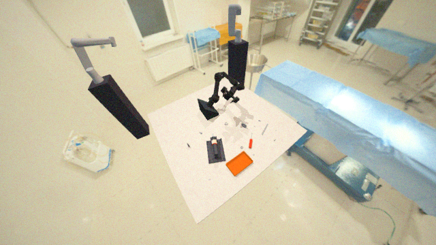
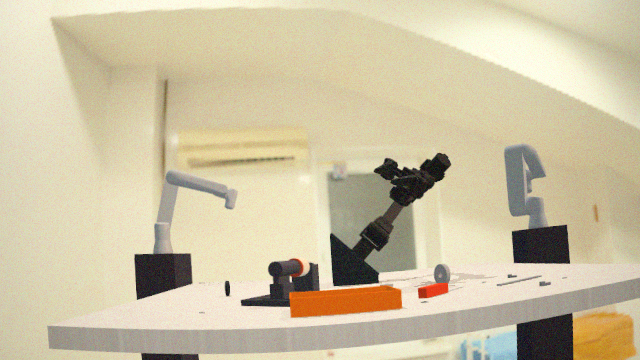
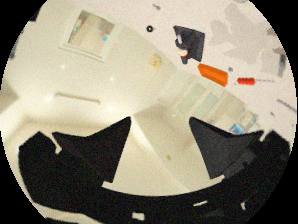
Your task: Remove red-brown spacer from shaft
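Shaft [image 1: 215, 151] [image 2: 286, 268] in its dark housing on the table, well apart from the spread gripper [image 1: 231, 95] [image 2: 384, 171] [image 3: 160, 119].

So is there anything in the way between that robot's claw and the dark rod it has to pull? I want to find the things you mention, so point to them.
Nothing visible blocks the open gripper [image 1: 231, 96] [image 2: 391, 174] [image 3: 161, 119] from the shaft [image 1: 215, 150] [image 2: 283, 268]; the orange tray [image 1: 239, 164] [image 2: 345, 303] [image 3: 213, 75] sits beside the fixture.

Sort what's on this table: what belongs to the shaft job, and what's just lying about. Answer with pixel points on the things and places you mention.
For the job:
- gripper [image 3: 161, 119]
- housing [image 1: 210, 154] [image 2: 312, 277]
- shaft [image 1: 215, 150] [image 2: 283, 268]
- red-brown spacer [image 2: 300, 267]

Just lying about:
- orange tray [image 1: 239, 163] [image 2: 345, 303] [image 3: 213, 74]
- screwdriver, red-handled [image 1: 251, 143] [image 2: 433, 290] [image 3: 246, 81]
- grey disc [image 1: 244, 126] [image 2: 442, 273]
- thin rod [image 1: 265, 129] [image 2: 520, 280]
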Motion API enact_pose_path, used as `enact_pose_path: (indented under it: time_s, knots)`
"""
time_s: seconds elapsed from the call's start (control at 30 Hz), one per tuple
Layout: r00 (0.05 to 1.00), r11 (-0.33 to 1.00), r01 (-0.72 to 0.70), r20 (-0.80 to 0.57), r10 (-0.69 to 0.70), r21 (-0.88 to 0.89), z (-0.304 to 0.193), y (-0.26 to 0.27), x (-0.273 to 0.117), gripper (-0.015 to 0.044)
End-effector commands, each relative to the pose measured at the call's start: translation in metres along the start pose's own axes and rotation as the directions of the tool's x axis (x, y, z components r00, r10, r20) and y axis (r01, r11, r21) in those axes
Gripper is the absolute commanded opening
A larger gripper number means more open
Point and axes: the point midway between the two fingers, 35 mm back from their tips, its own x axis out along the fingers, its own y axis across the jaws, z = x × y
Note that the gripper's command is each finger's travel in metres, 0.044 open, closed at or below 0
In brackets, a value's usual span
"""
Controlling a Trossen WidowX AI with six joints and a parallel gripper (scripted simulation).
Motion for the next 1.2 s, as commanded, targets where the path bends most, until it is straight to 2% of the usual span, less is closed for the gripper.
enact_pose_path:
  time_s: [0.0, 0.17, 0.3, 0.47, 0.6, 0.77, 0.9, 1.03, 1.17]
  knots:
    - [1.000, 1.000, 0.001, 0.007, -0.001, 0.009, 0.000, -0.001, 0.001, 0.0426]
    - [0.980, 0.968, -0.031, 0.200, -0.020, 0.247, 0.006, -0.025, 0.031, 0.0440]
    - [0.924, 0.877, -0.153, 0.381, -0.037, 0.456, 0.017, -0.043, 0.062, 0.0440]
    - [0.808, 0.672, -0.396, 0.585, -0.070, 0.626, 0.038, -0.060, 0.106, 0.0440]
    - [0.682, 0.435, -0.619, 0.723, -0.114, 0.653, 0.059, -0.069, 0.141, 0.0440]
    - [0.496, 0.078, -0.853, 0.847, -0.193, 0.517, 0.086, -0.076, 0.179, 0.0440]
    - [0.336, -0.217, -0.934, 0.900, -0.276, 0.282, 0.109, -0.079, 0.208, 0.0440]
    - [0.180, -0.474, -0.880, 0.909, -0.377, -0.023, 0.134, -0.079, 0.235, 0.0440]
    - [0.039, -0.653, -0.678, 0.870, -0.491, -0.338, 0.161, -0.075, 0.261, 0.0440]
